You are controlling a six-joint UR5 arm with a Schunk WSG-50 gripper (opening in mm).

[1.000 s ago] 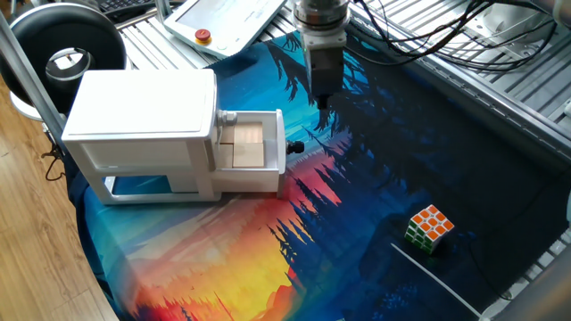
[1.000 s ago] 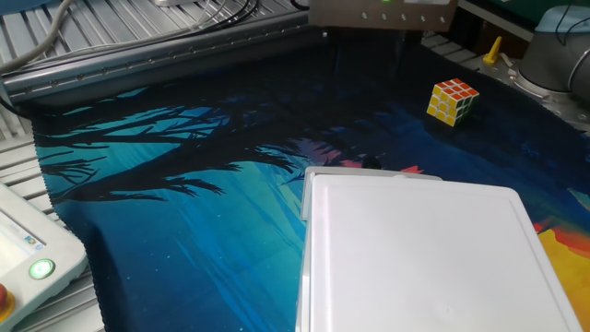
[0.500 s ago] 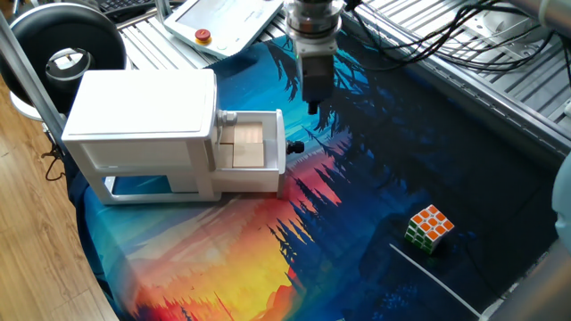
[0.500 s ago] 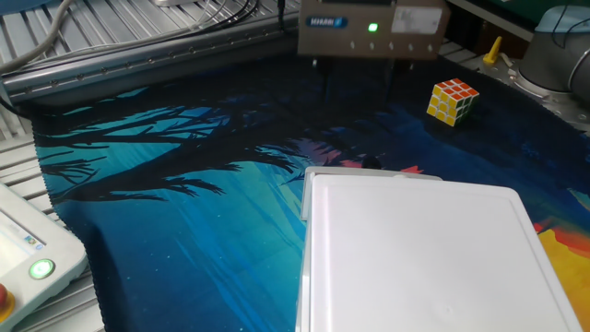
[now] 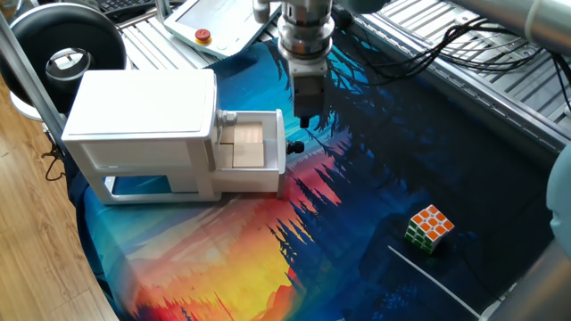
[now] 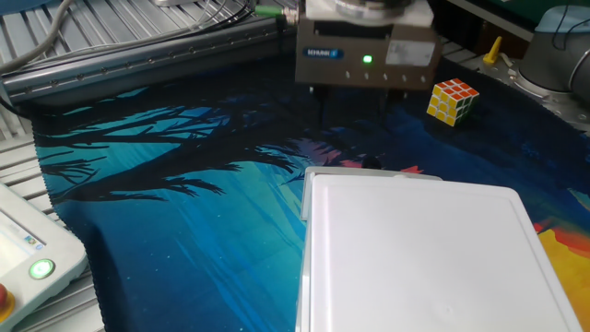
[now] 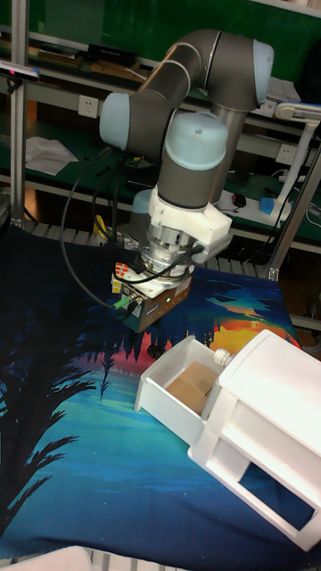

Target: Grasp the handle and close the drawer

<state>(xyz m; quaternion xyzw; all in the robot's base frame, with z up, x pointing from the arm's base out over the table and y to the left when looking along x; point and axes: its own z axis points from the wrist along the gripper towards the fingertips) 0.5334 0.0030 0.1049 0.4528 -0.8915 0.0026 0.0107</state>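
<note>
At the left of one fixed view stands the white cabinet, and the drawer still sticks out of its right side, wood-coloured inside showing. The handle, a small black knob on the drawer's front panel, sits just right of centre-left, untouched. Over the last second the gripper has slid leftward and lower in the frame, from upper centre toward the knob; it now hangs just above and slightly right of it, not touching. That looks like the approach nearing its end, with the grasp not yet made. The fingers point down, but whether the jaws are spread or pressed together I cannot tell. In the other fixed view a green light glows on the gripper's body beside a small label too blurred to read. At lower right lies a colour cube.
</note>
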